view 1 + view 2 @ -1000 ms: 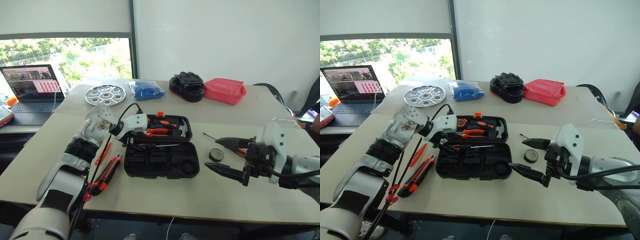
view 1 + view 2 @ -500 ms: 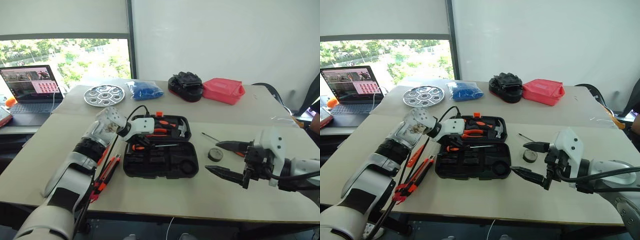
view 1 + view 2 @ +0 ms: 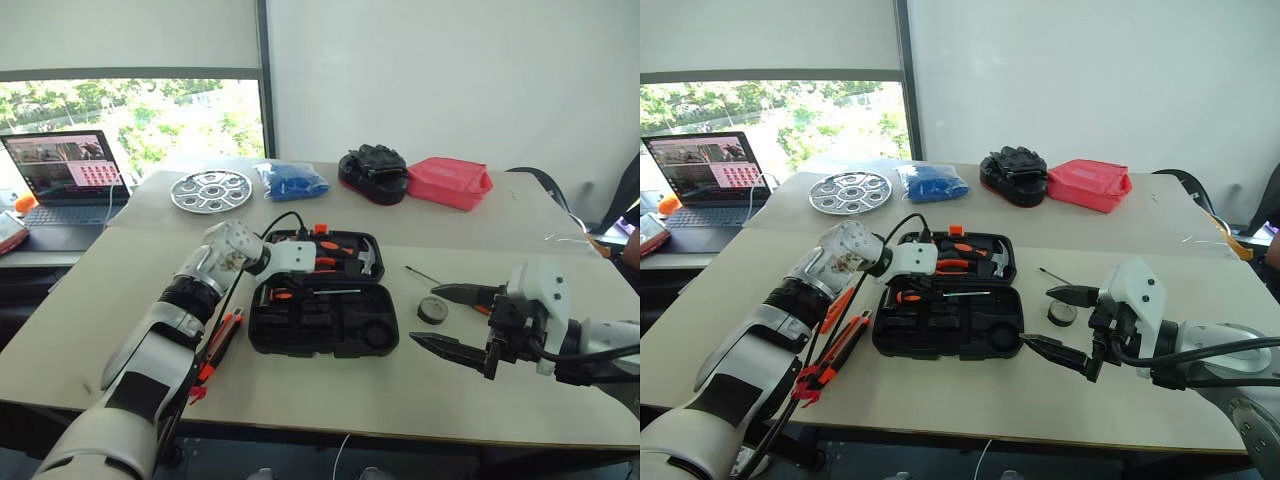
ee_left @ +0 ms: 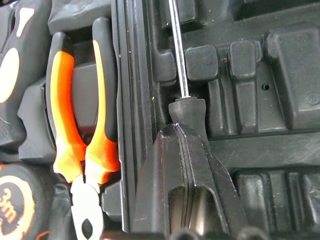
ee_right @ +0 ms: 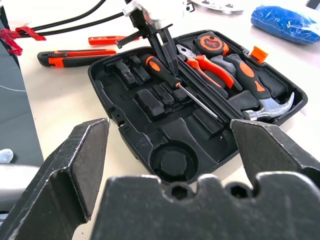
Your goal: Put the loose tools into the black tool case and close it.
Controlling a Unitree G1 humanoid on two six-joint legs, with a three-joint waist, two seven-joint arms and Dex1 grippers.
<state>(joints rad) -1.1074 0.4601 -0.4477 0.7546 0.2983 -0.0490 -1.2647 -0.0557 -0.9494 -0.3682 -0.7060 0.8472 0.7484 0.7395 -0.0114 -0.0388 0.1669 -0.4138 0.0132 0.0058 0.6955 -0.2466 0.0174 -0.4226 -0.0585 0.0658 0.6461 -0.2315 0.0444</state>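
left tool (image 4: pixel 181 131): together, touching screwdriver (image 5: pixel 161 73) in case (image 5: pixel 165 131) | right tool (image 3: pixel 1060 320): apart, empty

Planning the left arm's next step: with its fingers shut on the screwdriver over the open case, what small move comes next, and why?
Probably open the left gripper and lift away: the screwdriver already lies along the black tool case by the hinge.
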